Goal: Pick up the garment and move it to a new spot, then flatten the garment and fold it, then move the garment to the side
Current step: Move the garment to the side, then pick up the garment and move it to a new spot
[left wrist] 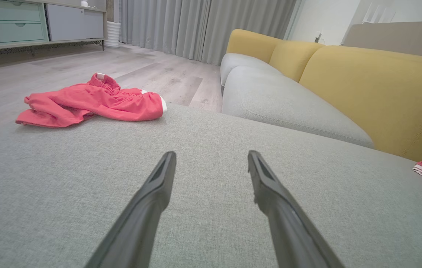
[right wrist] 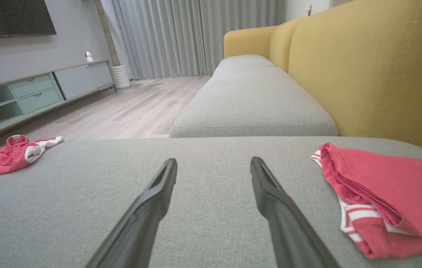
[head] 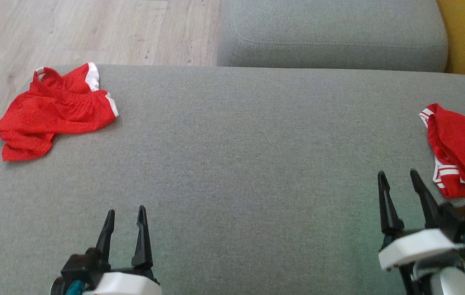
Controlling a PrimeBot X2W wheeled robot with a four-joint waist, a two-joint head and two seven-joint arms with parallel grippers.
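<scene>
The left hand (head: pixel 126 209) and right hand (head: pixel 397 174) are hovering open and empty over the cushion (head: pixel 232 164), with the garment (head: pixel 54 108) lying crumpled at its far-left corner, ahead-left of the nearer left hand, long axis slanting near-left to far-right.

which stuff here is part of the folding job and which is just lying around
For the job: crumpled red garment, grey cushion under it, left gripper, right gripper, both open.
Just lying about: folded red garment, seemingly already done; far seat cushion; yellow backrest; cabinet.
</scene>
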